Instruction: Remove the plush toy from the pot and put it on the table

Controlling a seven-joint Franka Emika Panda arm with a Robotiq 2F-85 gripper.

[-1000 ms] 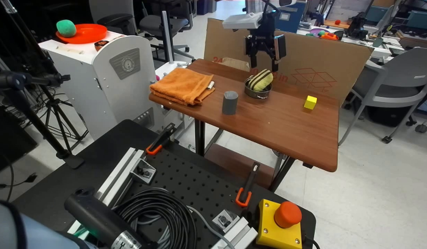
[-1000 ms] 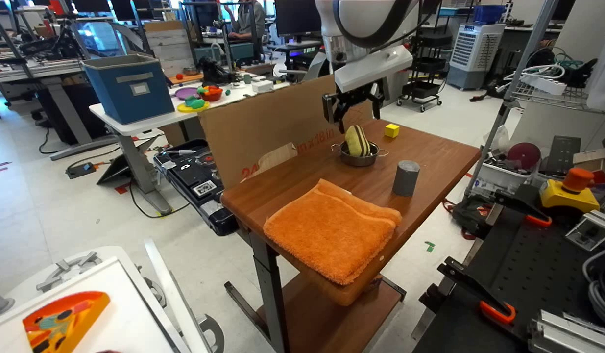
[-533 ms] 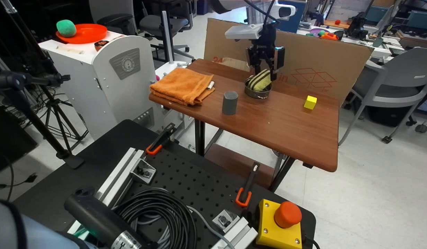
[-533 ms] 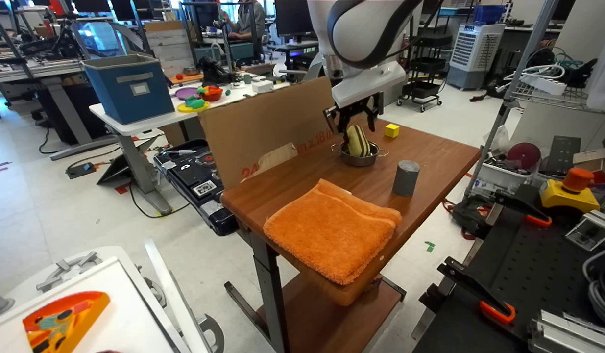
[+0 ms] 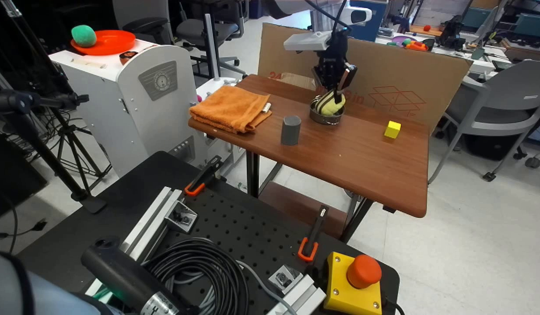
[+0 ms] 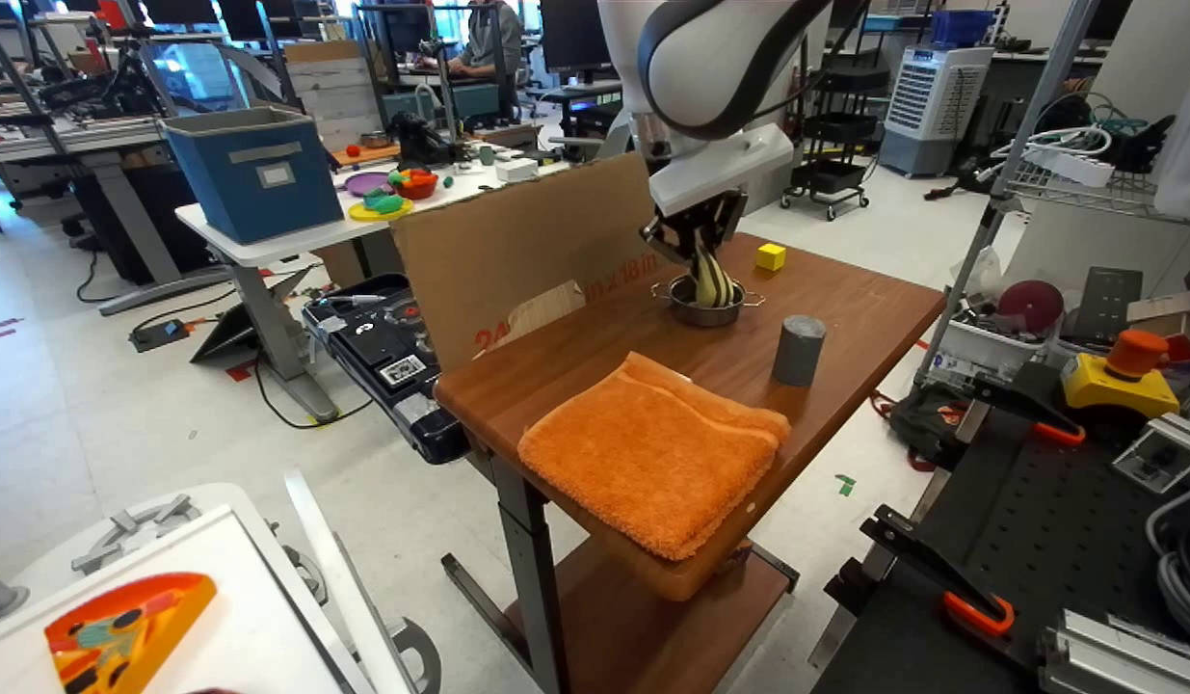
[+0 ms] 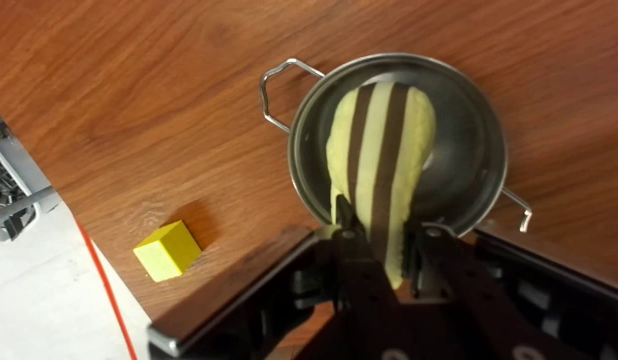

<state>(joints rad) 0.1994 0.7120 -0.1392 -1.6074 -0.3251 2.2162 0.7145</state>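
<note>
The yellow plush toy [image 7: 381,135] with dark stripes leans in the small grey metal pot [image 7: 466,165], its upper end above the rim. My gripper [image 7: 376,220] is shut on that upper end, pinching the cloth narrow between its fingers [image 7: 345,214]. In both exterior views the gripper [image 6: 700,253] reaches down from above onto the toy [image 6: 716,287], whose lower part is inside the pot [image 6: 702,314]. The pot stands on the reddish-brown table [image 5: 348,151]. Part of the toy's gripped end is hidden behind the fingers.
A yellow block [image 7: 167,251] lies on the table beside the pot. A grey cylinder [image 5: 290,130] stands nearby, with a folded orange towel [image 6: 657,453] at one end of the table. A cardboard sheet [image 5: 392,81] rises along the edge behind the pot.
My gripper has come down from above the toy, and its jaws have gone from open to shut on it. The toy's top is now squeezed thin. The pot has stayed in about the same place.
</note>
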